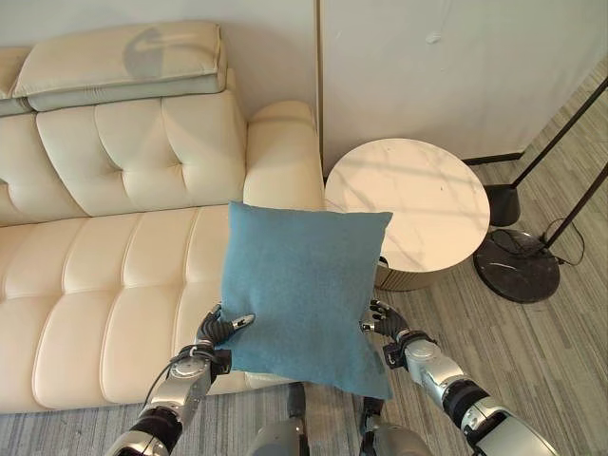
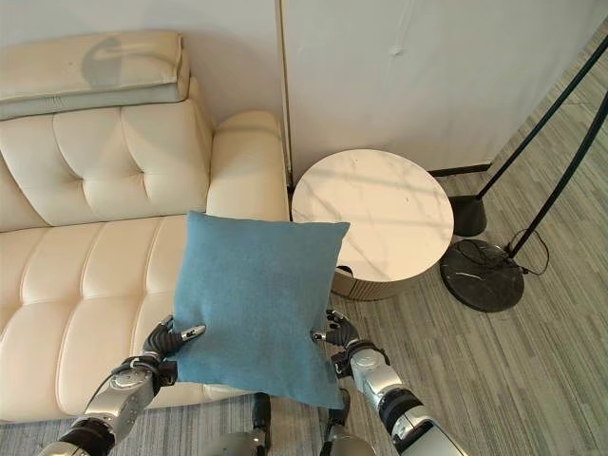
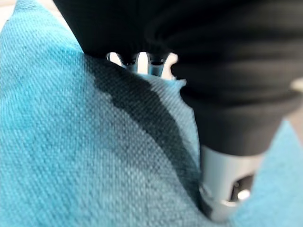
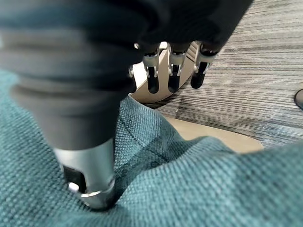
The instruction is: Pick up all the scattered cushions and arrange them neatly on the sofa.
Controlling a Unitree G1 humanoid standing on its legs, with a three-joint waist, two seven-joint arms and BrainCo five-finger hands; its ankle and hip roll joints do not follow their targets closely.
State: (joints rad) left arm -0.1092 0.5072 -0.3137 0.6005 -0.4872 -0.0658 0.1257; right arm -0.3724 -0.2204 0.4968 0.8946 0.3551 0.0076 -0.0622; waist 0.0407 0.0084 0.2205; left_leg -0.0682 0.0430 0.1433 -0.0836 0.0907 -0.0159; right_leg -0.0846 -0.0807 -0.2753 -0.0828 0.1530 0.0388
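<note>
Your cream sofa (image 1: 114,247) filled the left, a round side table (image 1: 408,204) and floor lamp base (image 1: 518,266) to its right. The blue cushion (image 1: 304,294) hung before the sofa's front edge, pinched between your left hand (image 1: 220,329) and right hand (image 1: 388,323). Your wrist views showed thumbs pressed into fabric.

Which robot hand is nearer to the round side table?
The right robot hand. It grips the right edge of the blue cushion, just in front of the round side table. The left robot hand grips the opposite edge, over the sofa.
</note>
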